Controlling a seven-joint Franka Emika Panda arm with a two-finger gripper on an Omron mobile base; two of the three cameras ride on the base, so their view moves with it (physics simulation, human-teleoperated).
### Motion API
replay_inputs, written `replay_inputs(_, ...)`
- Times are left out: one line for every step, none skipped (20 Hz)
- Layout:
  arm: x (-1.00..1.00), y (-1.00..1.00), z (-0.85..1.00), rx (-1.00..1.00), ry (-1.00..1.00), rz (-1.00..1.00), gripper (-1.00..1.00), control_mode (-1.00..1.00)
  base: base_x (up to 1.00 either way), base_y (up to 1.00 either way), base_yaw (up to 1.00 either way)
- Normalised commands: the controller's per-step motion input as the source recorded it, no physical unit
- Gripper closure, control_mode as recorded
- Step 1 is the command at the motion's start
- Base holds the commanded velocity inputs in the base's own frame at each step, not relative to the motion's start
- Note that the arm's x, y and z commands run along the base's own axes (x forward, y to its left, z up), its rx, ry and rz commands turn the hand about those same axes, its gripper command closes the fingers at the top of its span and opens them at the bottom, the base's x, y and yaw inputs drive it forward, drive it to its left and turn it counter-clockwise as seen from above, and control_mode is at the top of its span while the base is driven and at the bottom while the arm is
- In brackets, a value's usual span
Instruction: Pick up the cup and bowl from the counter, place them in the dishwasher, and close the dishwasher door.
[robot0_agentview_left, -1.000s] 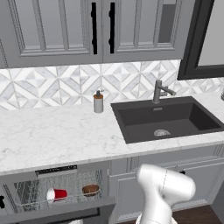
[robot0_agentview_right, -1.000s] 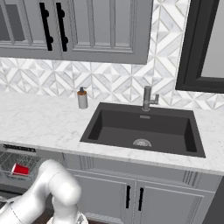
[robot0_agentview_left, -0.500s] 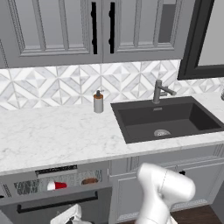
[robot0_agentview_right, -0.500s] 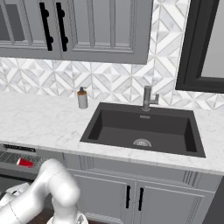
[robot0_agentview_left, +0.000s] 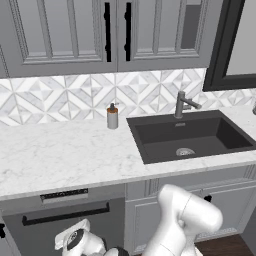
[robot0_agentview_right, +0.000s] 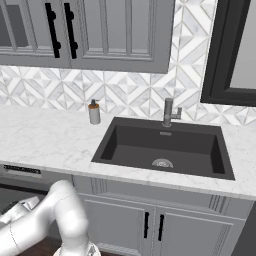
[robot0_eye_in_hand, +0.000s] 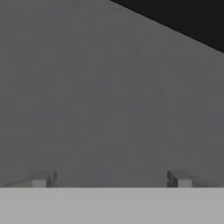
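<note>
The dishwasher door (robot0_agentview_left: 65, 227) stands upright under the counter (robot0_agentview_left: 65, 155), its black bar handle (robot0_agentview_left: 65, 214) running level across the top. No cup or bowl is on the marble (presumably both are inside). In the hand view the gripper (robot0_eye_in_hand: 109, 179) faces the flat grey panel square on, its 2 fingertips (robot0_eye_in_hand: 41, 179) spread wide with nothing between them. The panel lies straight ahead of the fingers, very near; whether they touch it I cannot tell. The task looks essentially finished.
</note>
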Motion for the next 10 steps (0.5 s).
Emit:
replay_inputs(1.0, -0.59, -0.62, 0.09, 0.0, 0.0, -1.0, -1.0, 0.0, 0.0, 0.0)
replay_inputs(1.0, -0.61, -0.65, 0.1, 0.0, 0.0, -1.0, -1.0, 0.0, 0.0, 0.0)
replay_inputs(1.0, -0.6, -0.66, 0.09, 0.0, 0.0, -1.0, -1.0, 0.0, 0.0, 0.0)
replay_inputs(1.0, -0.63, -0.68, 0.09, 0.0, 0.0, -1.0, -1.0, 0.0, 0.0, 0.0)
replay_inputs(1.0, -0.63, -0.67, 0.09, 0.0, 0.0, -1.0, -1.0, 0.0, 0.0, 0.0)
replay_inputs(1.0, -0.66, -0.65, 0.1, 0.0, 0.0, -1.0, -1.0, 0.0, 0.0, 0.0)
replay_inputs(1.0, -0.69, -0.65, 0.11, 0.0, 0.0, -1.0, -1.0, 0.0, 0.0, 0.0)
replay_inputs(1.0, -0.7, -0.62, 0.13, 0.0, 0.0, -1.0, -1.0, 0.0, 0.0, 0.0)
replay_inputs(1.0, -0.71, -0.61, 0.13, 0.0, 0.0, -1.0, -1.0, 0.0, 0.0, 0.0)
replay_inputs(1.0, -0.63, -0.64, 0.12, 0.0, 0.0, -1.0, -1.0, 0.0, 0.0, 0.0)
